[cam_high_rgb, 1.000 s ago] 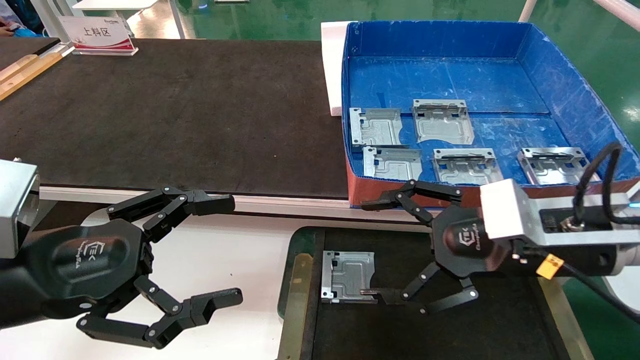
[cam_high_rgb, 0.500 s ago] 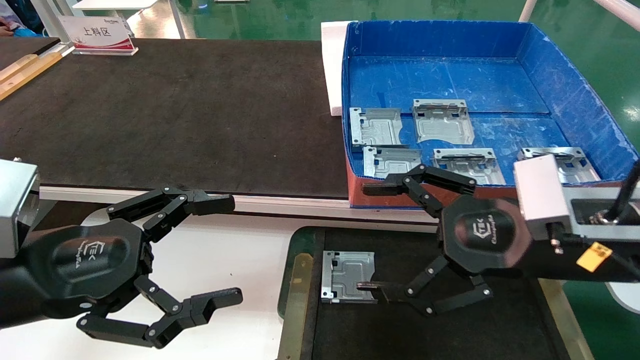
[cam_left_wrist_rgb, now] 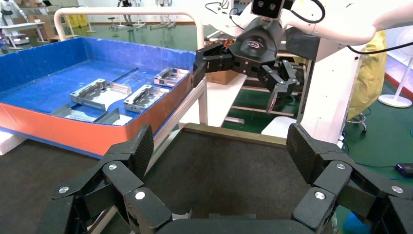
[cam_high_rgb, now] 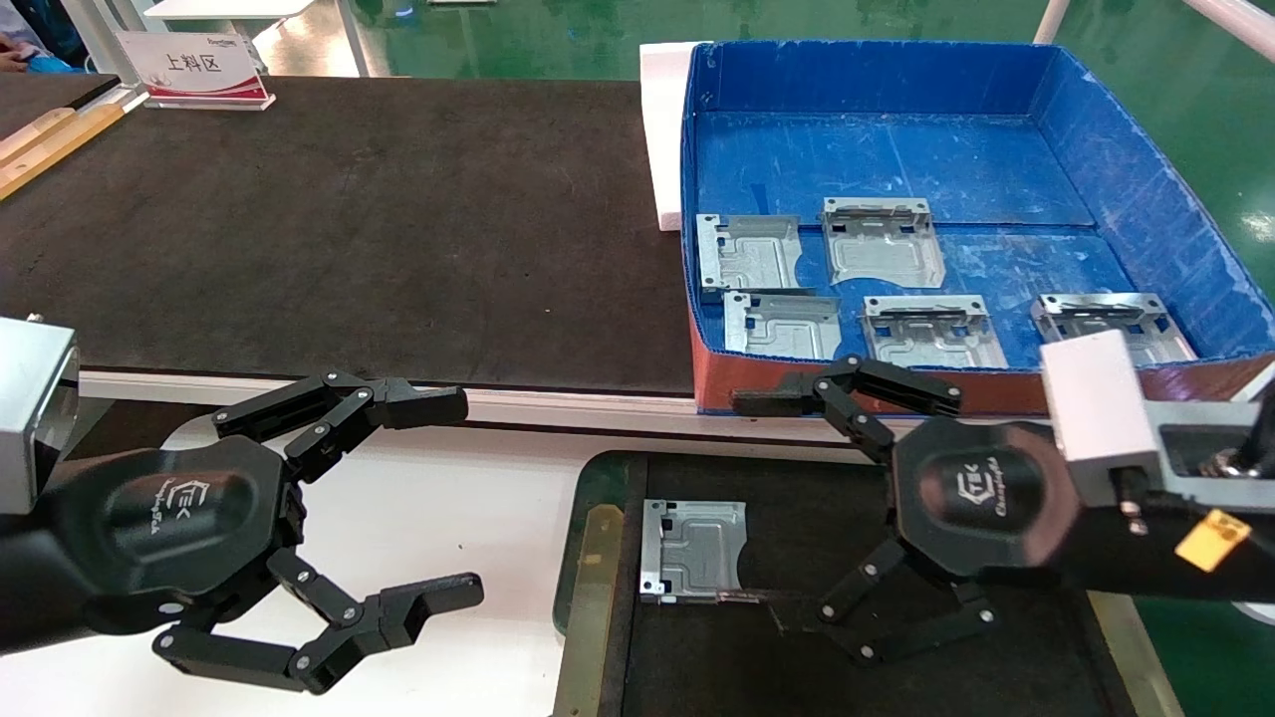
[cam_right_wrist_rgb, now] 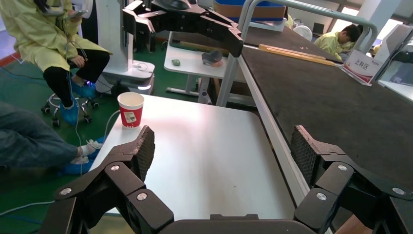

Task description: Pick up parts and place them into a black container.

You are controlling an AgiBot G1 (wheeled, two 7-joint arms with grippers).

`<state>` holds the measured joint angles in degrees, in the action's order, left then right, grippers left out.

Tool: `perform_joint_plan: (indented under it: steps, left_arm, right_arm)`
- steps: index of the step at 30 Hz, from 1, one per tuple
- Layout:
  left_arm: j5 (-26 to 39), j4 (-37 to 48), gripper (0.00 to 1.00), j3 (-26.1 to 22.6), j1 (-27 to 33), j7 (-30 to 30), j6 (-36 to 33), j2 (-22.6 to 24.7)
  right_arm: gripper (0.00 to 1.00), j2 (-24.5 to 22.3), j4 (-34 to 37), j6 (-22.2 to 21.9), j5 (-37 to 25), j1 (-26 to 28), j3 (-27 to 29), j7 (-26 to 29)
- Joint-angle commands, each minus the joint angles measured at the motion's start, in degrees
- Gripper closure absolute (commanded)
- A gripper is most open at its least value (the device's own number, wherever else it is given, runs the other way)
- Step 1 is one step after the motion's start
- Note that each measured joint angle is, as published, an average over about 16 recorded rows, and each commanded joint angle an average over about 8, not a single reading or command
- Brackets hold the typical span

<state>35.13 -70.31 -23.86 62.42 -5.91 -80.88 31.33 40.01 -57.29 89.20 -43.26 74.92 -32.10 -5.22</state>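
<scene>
1. Tray (cam_high_rgb: pixel 598 478): the near part ran out of the head view, and the right arm covered much of the floor.
2. Plate (cam_high_rgb: pixel 692 548): one, flat on the tray floor near its left rim; its near edge was hard to tell from the lower right fingertip just beside it.
3. Box (cam_high_rgb: pixel 1146 189): five more plates (cam_high_rgb: pixel 882 241) lay on its floor; the right wrist housing cut off the rightmost one's corner.
4. Right gripper (cam_high_rgb: pixel 762 503): over the tray, jaws spread wide, holding nothing. In the right wrist view the tray and plate were out of sight.
5. Left gripper (cam_high_rgb: pixel 453 498): parked over the white table (cam_high_rgb: pixel 448 518), jaws wide apart, empty.
6. Change: a second earlier the lower right fingertip overlapped the plate; the gripper had since drawn back to the right, and the plate had stayed put.
</scene>
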Motion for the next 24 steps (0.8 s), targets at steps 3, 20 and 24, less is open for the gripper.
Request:
perform_joint_plan:
  steps: [3, 20, 24]
  left_arm:
    - [0.0, 0.0, 0.0, 0.0, 0.0, 0.0, 0.0, 0.0]
    - [0.0, 0.0, 0.0, 0.0, 0.0, 0.0, 0.0, 0.0]
    - [0.0, 0.0, 0.0, 0.0, 0.0, 0.0, 0.0, 0.0]
  right_arm:
    - [0.0, -0.6, -2.1, -0.4, 0.2, -1.7, 2.0, 2.0]
    - [0.0, -3.3, -10.8, -2.3, 0.9, -8.9, 10.7, 10.6]
    - [0.0, -4.0, -12.9, -2.8, 1.1, -10.6, 12.7, 12.6]
